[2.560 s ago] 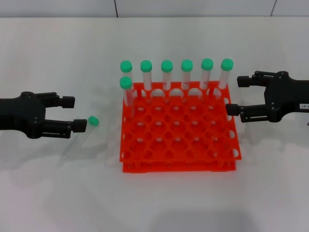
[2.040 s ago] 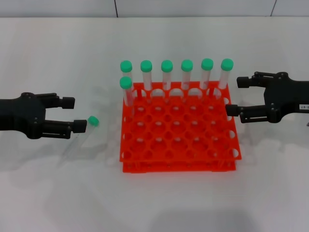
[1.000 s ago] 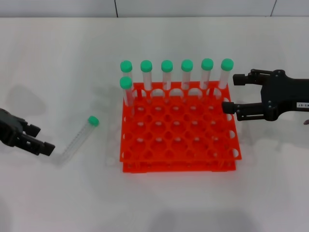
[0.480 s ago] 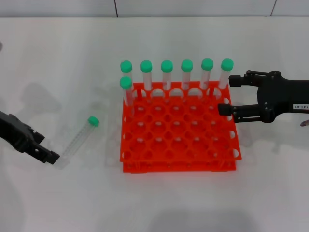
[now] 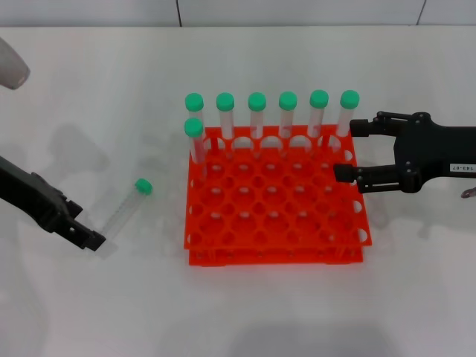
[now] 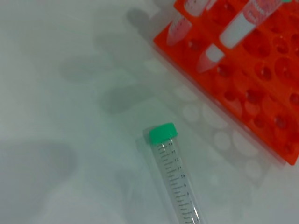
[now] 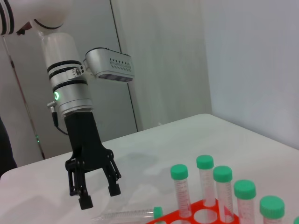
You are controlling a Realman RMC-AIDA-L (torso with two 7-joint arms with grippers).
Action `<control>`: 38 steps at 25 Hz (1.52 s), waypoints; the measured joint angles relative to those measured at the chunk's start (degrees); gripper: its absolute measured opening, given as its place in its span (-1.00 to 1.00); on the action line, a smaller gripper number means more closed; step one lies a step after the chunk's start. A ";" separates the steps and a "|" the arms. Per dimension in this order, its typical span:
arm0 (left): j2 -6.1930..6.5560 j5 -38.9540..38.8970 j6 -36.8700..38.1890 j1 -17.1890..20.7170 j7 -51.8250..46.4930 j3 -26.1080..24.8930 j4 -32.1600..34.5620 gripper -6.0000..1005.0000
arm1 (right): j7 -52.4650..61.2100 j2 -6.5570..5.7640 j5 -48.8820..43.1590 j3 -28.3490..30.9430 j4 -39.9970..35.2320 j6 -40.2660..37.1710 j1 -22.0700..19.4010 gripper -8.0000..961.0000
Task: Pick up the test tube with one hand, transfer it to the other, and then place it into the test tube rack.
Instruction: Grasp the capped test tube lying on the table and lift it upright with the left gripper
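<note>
Your test tube rack (image 5: 275, 197) sits mid-table, seven capped tubes (image 5: 257, 102) along its far rows. Right gripper (image 5: 344, 151) has crept in over the rack's right edge, jaws spread, grasping nothing. Left gripper (image 7: 96, 190) has pulled back toward the table's left edge, swung down and now points at the table, jaws apart and empty, just beside the tube's bottom end. The test tube (image 5: 128, 208) lies flat left of the rack, untouched. Pickup looks imminent; not started.
</note>
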 joint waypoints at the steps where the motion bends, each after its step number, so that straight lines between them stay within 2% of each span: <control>1: -0.03 0.04 -0.24 -0.12 0.00 0.03 -0.16 0.76 | 0.00 0.00 0.00 0.00 0.00 -0.06 -0.04 0.76; 11: -0.70 0.21 -1.62 -0.49 0.16 0.83 -1.64 0.75 | -0.02 0.00 0.00 -0.40 0.00 -0.29 -0.14 0.76; 24: -0.85 0.27 -2.55 -0.39 0.16 1.40 -2.56 0.72 | -0.55 0.00 0.13 -0.61 0.03 -0.29 -0.21 0.75; 30: -0.89 0.30 -3.40 -0.50 0.18 1.53 -3.40 0.55 | -0.56 0.00 0.17 -0.60 0.21 -0.29 -0.23 0.75; 38: -0.89 0.30 -3.78 -0.49 0.05 1.83 -3.61 0.56 | -0.71 0.00 0.70 -0.60 0.70 -0.29 -0.23 0.75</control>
